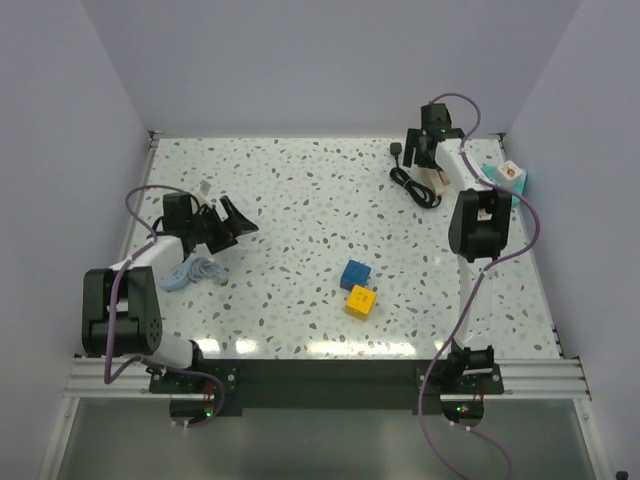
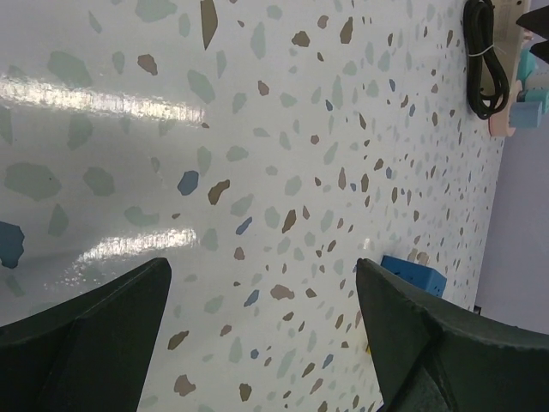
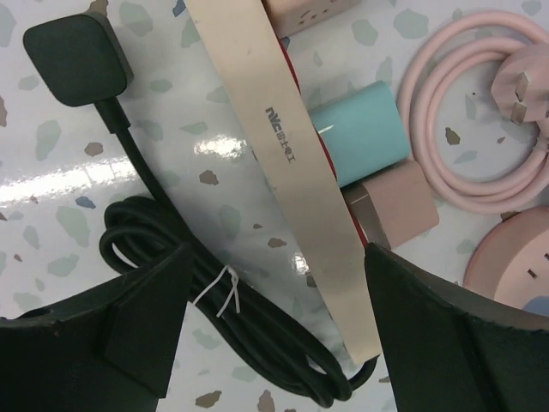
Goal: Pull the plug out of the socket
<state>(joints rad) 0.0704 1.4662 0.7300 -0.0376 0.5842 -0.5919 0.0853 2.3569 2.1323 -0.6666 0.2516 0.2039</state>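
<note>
The teal and pink plugs are still in the socket (image 3: 292,172). The black plug of the bar's own cord lies flat on the table (image 1: 300,200), just left of the bar's far end in the right wrist view and not touching it. The cord (image 3: 214,300) runs from it into a coil bound with a white tie (image 3: 219,287), tight against the bar's long edge and curling under its near end.

Right gripper (image 3: 274,257): fingers spread wide with nothing in them, hanging over the bar and coil at the far right of the table.
Left gripper (image 2: 262,326): also wide open and empty, over bare table on the left, well away from the socket.

Things are packed on the bar's other side: a teal adapter plugged into it, a pink adapter (image 3: 390,202) plugged in just beside, a looped pink cable (image 3: 472,129) with its own plug, a round pink unit (image 3: 515,257) at the frame edge and a pink outlet cube (image 3: 309,13) at the top. That side of the bar is boxed in; the black plug's side has only the coil.

The top view gives the layout only. The right arm covers most of the socket, leaving a short beige stub visible. A blue cube (image 1: 354,275) and a yellow cube (image 1: 360,300) sit mid-table, well apart from the socket. A grey-blue cable (image 1: 190,270) lies by the left arm. Only the right wrist view shows the adapters plugged into the bar. In the left wrist view the coil and bar are tiny in the top right corner.
</note>
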